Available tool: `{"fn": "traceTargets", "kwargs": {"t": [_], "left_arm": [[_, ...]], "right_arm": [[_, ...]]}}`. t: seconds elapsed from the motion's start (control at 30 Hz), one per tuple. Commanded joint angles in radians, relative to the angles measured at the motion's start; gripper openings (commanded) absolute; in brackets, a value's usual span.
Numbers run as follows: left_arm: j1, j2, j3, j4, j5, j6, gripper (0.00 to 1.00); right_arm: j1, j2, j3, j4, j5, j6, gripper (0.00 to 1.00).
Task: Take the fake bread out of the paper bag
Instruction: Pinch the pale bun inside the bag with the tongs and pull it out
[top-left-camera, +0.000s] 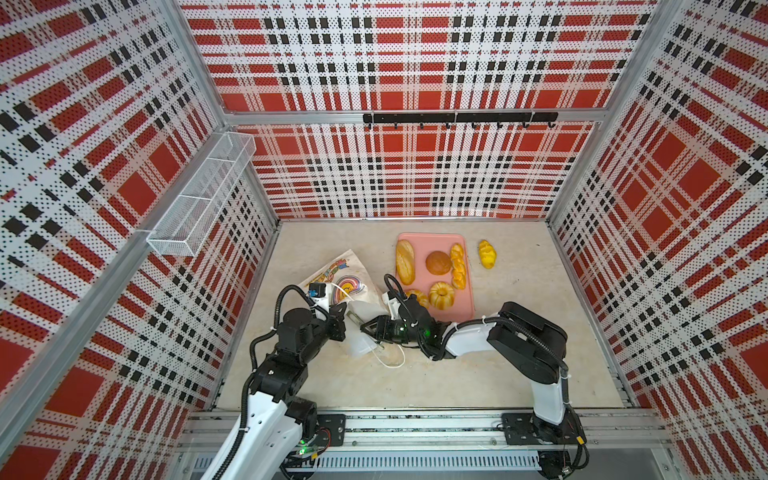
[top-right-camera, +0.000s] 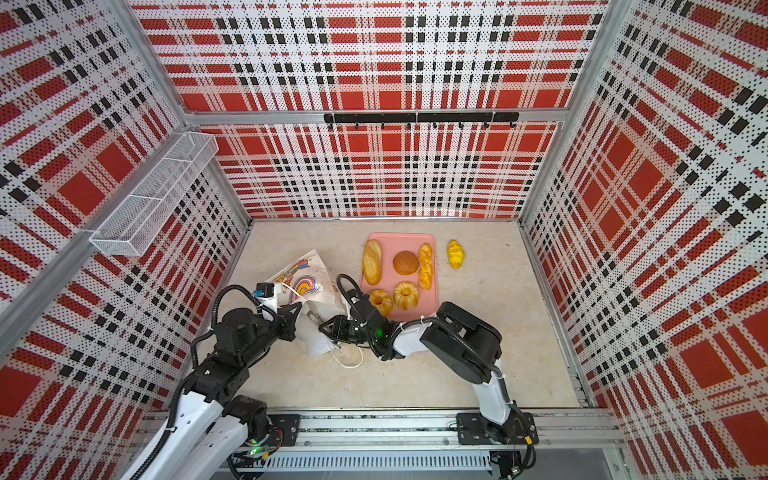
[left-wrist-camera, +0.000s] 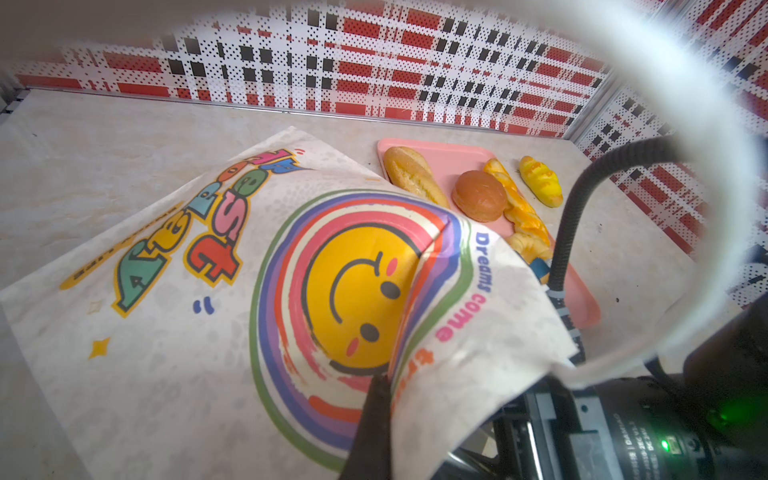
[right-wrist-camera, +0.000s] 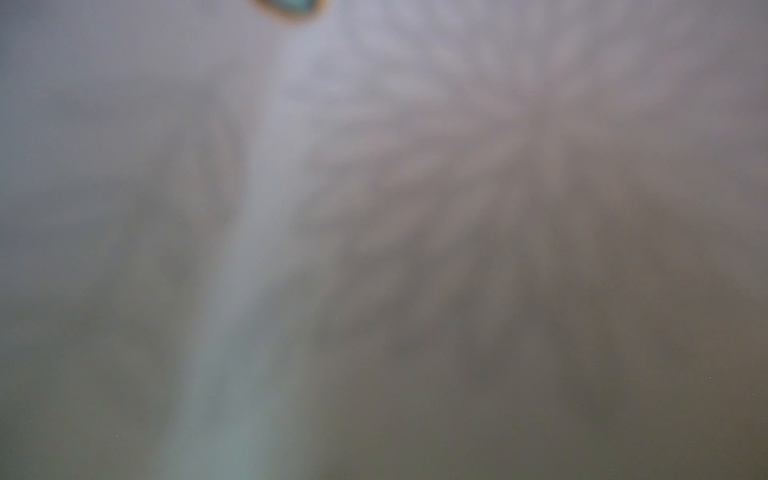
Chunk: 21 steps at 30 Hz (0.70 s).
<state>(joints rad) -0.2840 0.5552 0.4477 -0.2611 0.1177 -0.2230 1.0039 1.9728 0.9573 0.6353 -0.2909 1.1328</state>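
White wire mesh forms a long basket (top-left-camera: 199, 195) fixed to the left wall above the counter (top-left-camera: 480, 364), whose beige stone-look top carries everything else. On the counter's left half the paper bag (top-left-camera: 345, 270) lies on its side, base toward the back-left corner and mouth toward the front edge. The left gripper (top-left-camera: 341, 308) is clamped onto the upper rim at the mouth and holds it up; in the left wrist view one dark finger (left-wrist-camera: 374, 419) presses against the paper. The bag's face shows a yellow smiley ringed by rainbow bands, bubble letters, and the words "Dreams come", with the next word lost in a fold. A white cord handle (top-left-camera: 392, 361) trails from the mouth onto the counter toward the front edge. The right gripper (top-left-camera: 365, 328) reaches into the mouth from the right. Paper hides its tips and the right wrist view is only grey-white blur, so I cannot tell whether its jaws, partly open and closing, hold anything. Just right of the bag, toward the back edge, a pink tray (top-left-camera: 432, 243) bears most of the fake bread (top-right-camera: 405, 262): a long loaf (top-left-camera: 404, 262), a round bun (top-left-camera: 438, 262), a braided stick (top-left-camera: 458, 266) and two rings (top-left-camera: 441, 294). The left ring (top-left-camera: 417, 296) is half hidden by the right arm's wrist and cable. A croissant (top-left-camera: 487, 254) lies on bare counter just right of the tray. A black hook rail (top-left-camera: 459, 118) hangs on the back wall.
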Motion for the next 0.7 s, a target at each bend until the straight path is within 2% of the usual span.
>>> {"fn": "traceTargets", "kwargs": {"t": [0.0,0.1,0.17,0.33,0.47,0.63,0.67], "left_arm": [[-0.012,-0.004,0.014,0.029,-0.032,0.001,0.00],[-0.011,-0.010,0.012,0.030,-0.056,-0.004,0.00],[-0.043,-0.014,0.010,0.025,-0.087,-0.022,0.00],[-0.046,0.004,0.033,-0.016,-0.181,-0.132,0.00],[-0.042,0.048,0.073,-0.060,-0.236,-0.228,0.00],[-0.026,0.127,0.146,-0.148,-0.262,-0.279,0.00],[0.009,0.151,0.164,-0.167,-0.263,-0.293,0.00]], "right_arm": [[0.002,-0.052,0.036,0.036,-0.032,0.003,0.25],[0.002,-0.076,0.035,0.020,-0.040,0.002,0.09],[0.005,-0.107,0.030,0.000,-0.040,-0.007,0.01],[0.032,-0.232,0.044,-0.188,-0.010,-0.121,0.00],[0.060,-0.353,0.051,-0.421,0.066,-0.258,0.00],[0.071,-0.479,0.054,-0.676,0.172,-0.398,0.00],[0.072,-0.500,0.058,-0.726,0.189,-0.420,0.00]]}}
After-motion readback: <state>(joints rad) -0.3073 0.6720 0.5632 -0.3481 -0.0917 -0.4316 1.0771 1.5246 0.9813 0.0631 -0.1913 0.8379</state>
